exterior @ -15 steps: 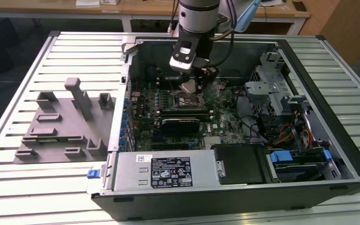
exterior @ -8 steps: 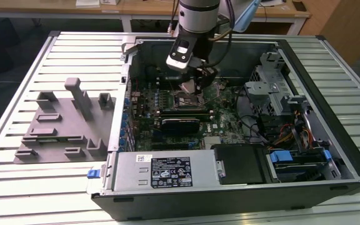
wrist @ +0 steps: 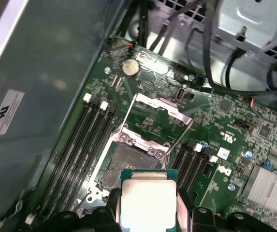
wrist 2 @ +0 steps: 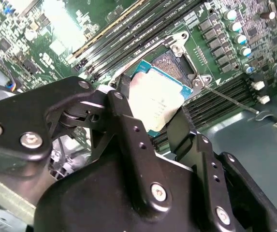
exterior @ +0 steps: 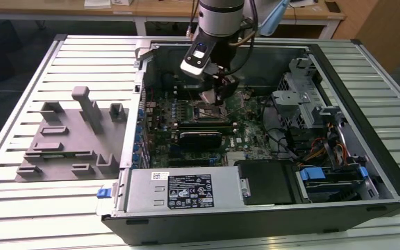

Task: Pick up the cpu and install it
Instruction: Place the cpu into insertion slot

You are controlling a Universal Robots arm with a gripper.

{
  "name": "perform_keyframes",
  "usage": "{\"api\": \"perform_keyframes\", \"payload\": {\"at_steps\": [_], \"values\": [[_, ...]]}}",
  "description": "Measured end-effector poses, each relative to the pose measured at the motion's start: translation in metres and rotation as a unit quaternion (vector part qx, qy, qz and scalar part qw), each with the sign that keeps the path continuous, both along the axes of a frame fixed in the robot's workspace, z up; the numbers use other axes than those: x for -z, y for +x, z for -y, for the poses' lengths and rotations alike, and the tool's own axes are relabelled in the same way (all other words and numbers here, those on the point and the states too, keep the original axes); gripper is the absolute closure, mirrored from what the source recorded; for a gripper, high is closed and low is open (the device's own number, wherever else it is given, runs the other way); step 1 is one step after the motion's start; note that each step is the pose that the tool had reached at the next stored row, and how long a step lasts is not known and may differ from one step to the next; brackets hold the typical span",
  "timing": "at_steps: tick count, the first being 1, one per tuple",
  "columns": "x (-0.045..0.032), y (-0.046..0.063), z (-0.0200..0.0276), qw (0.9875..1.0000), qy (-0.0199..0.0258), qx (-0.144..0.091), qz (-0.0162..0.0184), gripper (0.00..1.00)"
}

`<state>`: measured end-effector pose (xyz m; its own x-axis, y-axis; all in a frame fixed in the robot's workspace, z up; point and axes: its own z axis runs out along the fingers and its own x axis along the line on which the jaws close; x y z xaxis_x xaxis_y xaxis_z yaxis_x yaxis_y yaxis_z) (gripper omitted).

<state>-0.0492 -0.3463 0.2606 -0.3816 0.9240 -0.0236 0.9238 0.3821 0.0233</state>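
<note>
While the gripper (wrist 2: 153, 121) pinches the cpu (wrist 2: 155, 99) between its two black fingers (wrist 2: 123, 113), the chip hangs just above the open socket (wrist: 128, 162), silver top facing both wrist views, not yet seated. Beyond the socket its metal frame (wrist: 160, 108) lies swung open. Memory slots (wrist: 87, 145) flank it, and a coin cell (wrist: 130, 67) sits farther back on the board (wrist: 235, 130).

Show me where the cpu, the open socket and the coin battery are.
cpu (wrist: 148, 205): first wrist view, centre of its silver top.
open socket (wrist: 126, 164): first wrist view, its dark contact field.
coin battery (wrist: 130, 67): first wrist view, its round shiny face.
</note>
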Motion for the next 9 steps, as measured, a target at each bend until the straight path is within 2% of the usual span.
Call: {"api": "perform_keyframes", "payload": {"at_steps": [5,9], "values": [[0.0001,0.0,0.0,0.9996,0.0,0.03,0.0,0.45],[0.0001,0.0,0.0,0.9986,0.0,0.054,0.0,0.45]]}}
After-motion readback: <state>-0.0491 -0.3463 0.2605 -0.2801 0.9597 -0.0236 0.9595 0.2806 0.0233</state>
